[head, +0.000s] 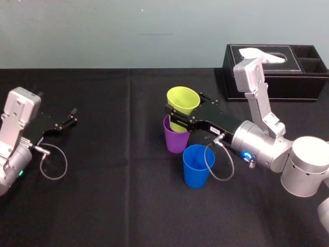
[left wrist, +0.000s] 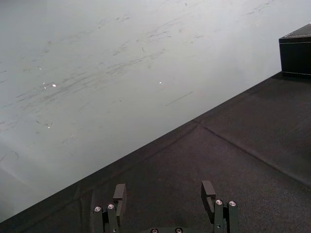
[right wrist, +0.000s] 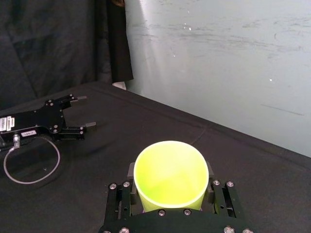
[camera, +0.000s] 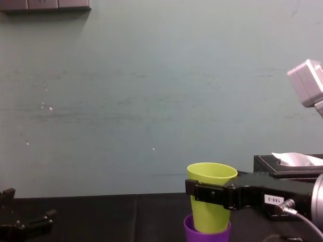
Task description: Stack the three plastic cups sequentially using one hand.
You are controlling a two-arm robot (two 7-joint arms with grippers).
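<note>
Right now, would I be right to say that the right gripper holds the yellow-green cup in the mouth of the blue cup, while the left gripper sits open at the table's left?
Not quite: the cup beneath is purple, not blue. The head view shows the right gripper holding the yellow-green cup in the purple cup; the blue cup stands apart. The left gripper is open at the left.

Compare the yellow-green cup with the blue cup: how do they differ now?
The yellow-green cup is clamped by the right gripper; the blue cup stands free. The yellow-green cup's base sits in the purple cup; the blue cup stands alone on the table, nearer the robot. Both are mouth up, tapered and of like size.
</note>
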